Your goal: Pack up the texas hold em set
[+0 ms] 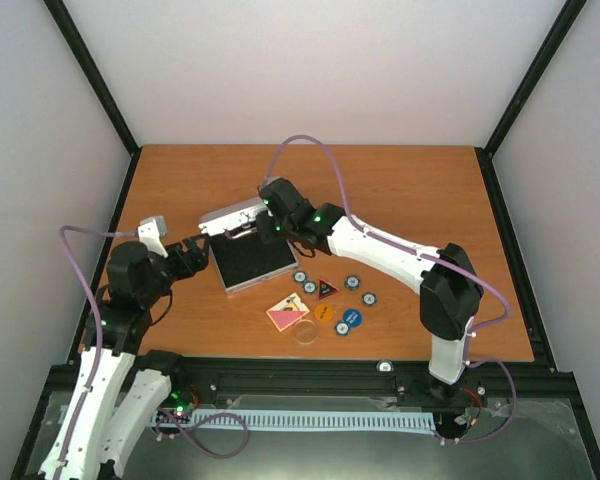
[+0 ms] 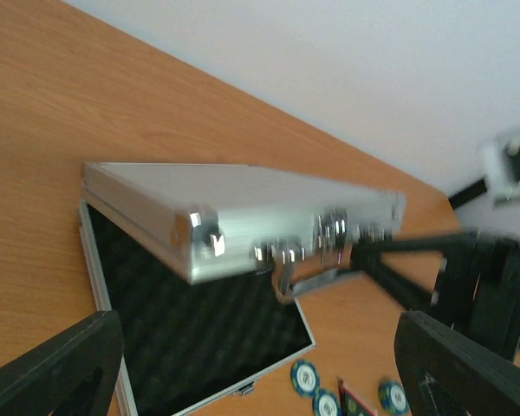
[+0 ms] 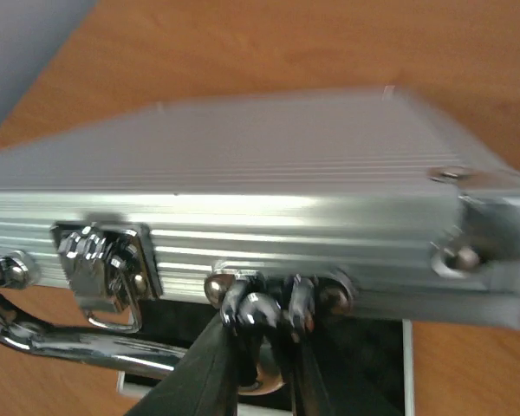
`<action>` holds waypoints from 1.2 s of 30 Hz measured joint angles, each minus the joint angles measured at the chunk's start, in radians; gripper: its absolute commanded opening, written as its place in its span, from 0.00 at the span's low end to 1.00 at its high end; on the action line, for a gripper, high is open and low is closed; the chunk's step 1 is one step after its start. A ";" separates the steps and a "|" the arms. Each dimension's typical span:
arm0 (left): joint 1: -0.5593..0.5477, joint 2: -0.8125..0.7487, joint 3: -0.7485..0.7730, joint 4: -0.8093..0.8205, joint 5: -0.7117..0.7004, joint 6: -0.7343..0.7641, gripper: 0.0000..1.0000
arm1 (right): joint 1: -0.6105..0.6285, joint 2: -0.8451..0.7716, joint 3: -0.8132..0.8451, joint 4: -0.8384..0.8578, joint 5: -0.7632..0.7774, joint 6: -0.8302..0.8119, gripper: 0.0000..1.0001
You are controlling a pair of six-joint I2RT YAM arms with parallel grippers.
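The silver aluminium case lies open, its black foam base (image 1: 252, 264) flat on the table and its lid (image 1: 228, 216) tilted up behind it. My right gripper (image 1: 270, 232) is shut on the chrome handle (image 3: 69, 340) at the lid's front edge, right gripper (image 3: 264, 308). My left gripper (image 1: 195, 250) is open and empty beside the case's left edge; in the left wrist view (image 2: 260, 334) its fingers (image 2: 52, 368) straddle the base (image 2: 191, 338) under the lid (image 2: 243, 212). Blue-white chips (image 1: 300, 277), a red-black triangle (image 1: 326, 289), a pink card deck (image 1: 287, 313), an orange disc (image 1: 323, 312), blue discs (image 1: 354, 318) and a clear disc (image 1: 305, 333) lie right of the case.
Black frame posts (image 1: 100, 80) and white walls bound the wooden table (image 1: 410, 190). A black rail (image 1: 310, 380) runs along the near edge. The right arm (image 1: 400, 255) reaches across above the loose pieces.
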 measured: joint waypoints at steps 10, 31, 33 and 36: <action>-0.001 0.006 -0.034 -0.027 0.103 0.026 0.88 | 0.000 0.027 0.155 0.026 0.039 -0.013 0.03; -0.001 0.082 -0.124 0.017 0.106 0.000 0.88 | 0.002 0.109 0.250 0.029 0.040 -0.041 0.08; -0.001 0.088 -0.128 0.027 0.105 -0.007 0.88 | 0.002 0.125 0.271 0.026 0.038 -0.047 0.09; -0.001 0.100 -0.132 0.053 0.103 -0.018 0.88 | 0.002 0.143 0.294 0.019 0.036 -0.053 0.10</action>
